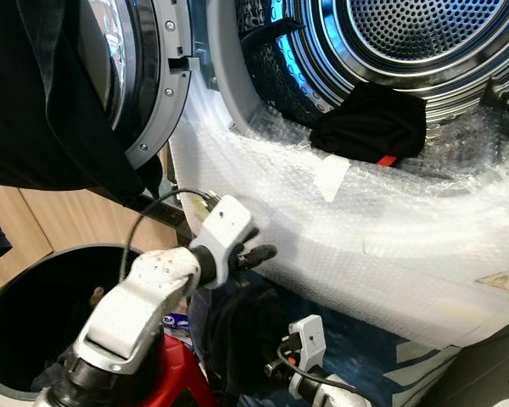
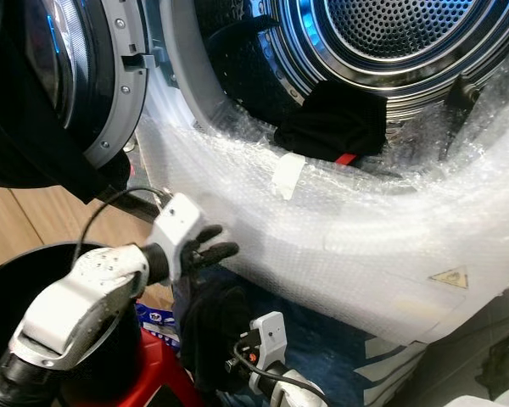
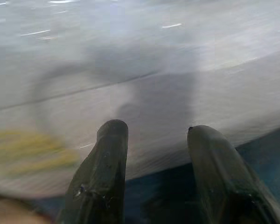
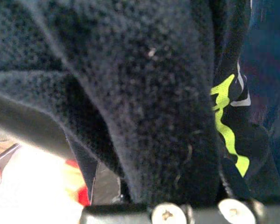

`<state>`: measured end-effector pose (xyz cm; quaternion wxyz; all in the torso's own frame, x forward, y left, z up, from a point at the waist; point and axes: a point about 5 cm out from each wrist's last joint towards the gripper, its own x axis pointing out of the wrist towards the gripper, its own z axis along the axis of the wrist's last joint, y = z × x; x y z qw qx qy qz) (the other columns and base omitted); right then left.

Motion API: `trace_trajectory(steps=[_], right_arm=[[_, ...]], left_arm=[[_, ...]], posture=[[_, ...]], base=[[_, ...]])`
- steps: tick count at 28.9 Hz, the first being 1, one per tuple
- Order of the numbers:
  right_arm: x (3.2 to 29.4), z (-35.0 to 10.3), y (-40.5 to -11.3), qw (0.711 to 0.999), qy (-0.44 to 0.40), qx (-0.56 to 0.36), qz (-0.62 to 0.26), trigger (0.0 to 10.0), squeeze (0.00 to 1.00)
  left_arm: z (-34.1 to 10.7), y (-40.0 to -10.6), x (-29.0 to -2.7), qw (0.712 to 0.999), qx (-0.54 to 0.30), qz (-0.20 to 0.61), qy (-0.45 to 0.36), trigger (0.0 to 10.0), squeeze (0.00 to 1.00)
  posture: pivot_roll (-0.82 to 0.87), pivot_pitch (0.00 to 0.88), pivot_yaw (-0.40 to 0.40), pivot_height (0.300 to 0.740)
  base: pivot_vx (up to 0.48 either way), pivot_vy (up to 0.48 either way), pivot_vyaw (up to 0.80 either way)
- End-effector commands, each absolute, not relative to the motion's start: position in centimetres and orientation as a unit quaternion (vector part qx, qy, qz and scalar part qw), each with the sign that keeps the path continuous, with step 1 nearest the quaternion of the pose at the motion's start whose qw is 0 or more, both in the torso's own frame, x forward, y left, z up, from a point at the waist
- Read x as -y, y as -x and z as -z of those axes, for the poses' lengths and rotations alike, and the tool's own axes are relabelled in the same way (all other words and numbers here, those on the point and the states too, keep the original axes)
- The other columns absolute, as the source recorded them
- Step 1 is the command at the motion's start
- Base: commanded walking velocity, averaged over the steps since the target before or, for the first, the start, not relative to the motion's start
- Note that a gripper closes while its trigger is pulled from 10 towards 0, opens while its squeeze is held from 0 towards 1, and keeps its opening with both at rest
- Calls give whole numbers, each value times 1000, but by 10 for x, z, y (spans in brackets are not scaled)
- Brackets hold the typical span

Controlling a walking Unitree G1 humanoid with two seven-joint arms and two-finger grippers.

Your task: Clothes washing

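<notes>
Landmark: washing machine drum (image 1: 424,34), door (image 1: 144,76) swung open on its left, front panel wrapped in bubble wrap (image 1: 365,220).

Right gripper (image 1: 267,369) sits low, below the drum opening, bunched up in a dark fleece garment (image 1: 242,326). Right wrist view shows black fleece draped straight across the fingers, with a dark fabric carrying a yellow-green stripe beside it. Reads as clamped on the garment, though the fingertips themselves are buried.

Left gripper (image 1: 259,253) is above the right one, just beside the bubble wrap, fingers parted with nothing between them.

Garment is bunched around the grip, piled up and to the left of it.

Key relation: drum mouth lies up and to the right of the held garment, so I judge the next move is a lift over the wrapped lip. Right arm already has the load; the left is nearer the lip.

Black clothing with a red tag (image 1: 373,123) already lies in the drum at the front edge. Dark laundry basket (image 1: 8,326) stands below the door.
</notes>
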<state>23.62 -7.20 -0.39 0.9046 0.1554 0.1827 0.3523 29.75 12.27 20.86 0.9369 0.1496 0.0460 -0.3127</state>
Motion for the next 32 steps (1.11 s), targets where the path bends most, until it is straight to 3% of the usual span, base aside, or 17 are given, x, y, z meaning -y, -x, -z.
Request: trace_trajectory(steps=[1,3,4,8,9,10,13,18,22,25,29,32], right_arm=[[71,-2,-237,903,-157,-165,-363,0,0],[75,0,-231,898,-155,-168,-376,0,0],[77,1,-229,896,-154,-169,-381,0,0],[81,-1,-226,891,-156,-167,-393,0,0],[83,-3,-225,890,-153,-164,-396,0,0],[86,-5,-225,891,-150,-159,-399,0,0],[89,-12,-226,893,-148,-147,-399,0,0],[87,-22,-223,888,-143,-131,-416,0,0],[84,-34,-222,881,-152,-114,-432,0,0],[73,-46,-217,854,-157,-101,-485,0,0],[73,-76,-227,859,-159,-55,-484,0,0],[78,-108,-234,850,-169,-8,-499,0,0]], left_arm=[[-204,-301,-136,948,-47,267,-166,10000,1000],[-191,-311,-162,970,-59,154,-177,10000,1000],[-185,-315,-171,968,-49,108,-219,10000,1000],[-169,-312,-181,983,-34,51,-174,10000,1000],[-162,-308,-183,982,-28,36,-181,10000,318],[-153,-303,-188,979,-14,7,-203,10000,0],[-137,-292,-208,982,-9,-90,-169,10000,0],[-120,-281,-229,972,-24,-152,-177,10000,0],[-113,-279,-239,970,-37,-165,-173,10000,0],[-106,-280,-240,964,-41,-159,-209,10000,0],[-105,-283,-236,973,-35,-183,-135,10000,0],[-104,-283,-234,973,-30,-180,-142,10000,0]], posture=[[57,0,-29,740],[61,0,-26,740],[61,0,-23,740],[53,0,-17,740],[50,0,-20,740],[47,0,-20,740],[49,0,-27,740],[58,0,-39,740],[56,0,-38,740],[49,0,-32,740],[49,0,-39,740],[40,0,-40,740]], base=[[0,0,0],[0,0,0],[0,0,0],[0,0,0],[0,0,0],[0,0,0],[0,0,0],[0,0,0],[0,0,0],[0,0,0],[0,0,0],[0,0,0]])
